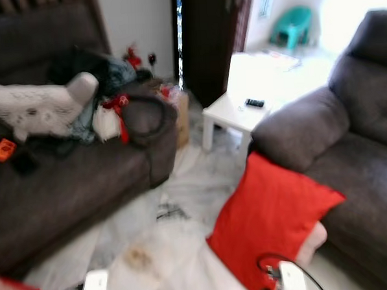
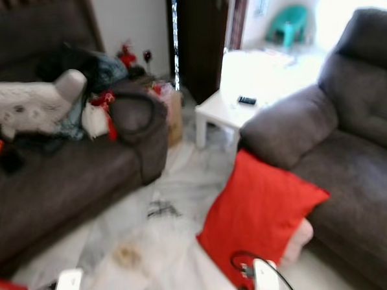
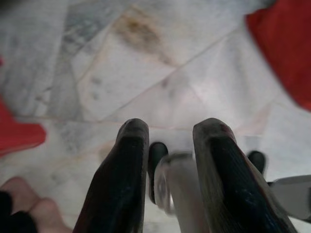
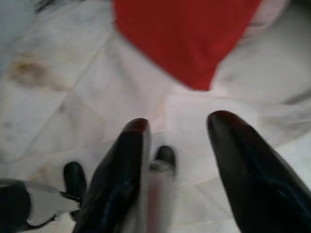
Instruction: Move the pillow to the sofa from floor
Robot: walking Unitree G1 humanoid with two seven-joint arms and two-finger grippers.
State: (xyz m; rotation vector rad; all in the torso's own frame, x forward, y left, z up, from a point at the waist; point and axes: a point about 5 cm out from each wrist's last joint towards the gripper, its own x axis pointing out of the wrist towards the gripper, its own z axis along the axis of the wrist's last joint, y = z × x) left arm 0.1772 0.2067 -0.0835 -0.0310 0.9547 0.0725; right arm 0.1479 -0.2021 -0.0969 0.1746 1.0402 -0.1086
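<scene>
A white side table (image 1: 234,113) with a small black remote (image 1: 254,103) stands between the two sofas. The left sofa (image 1: 66,184) is covered with clothes and a white toy (image 1: 39,109). The marble floor (image 1: 177,211) in the middle is open. The red pillow (image 1: 272,212) leans on the front of the right sofa (image 1: 356,149), one corner on the floor. The right gripper (image 4: 177,141) hangs just before this corner, fingers apart. The left gripper (image 3: 170,141) hangs over the floor, well apart from the pillow, fingers also apart.
</scene>
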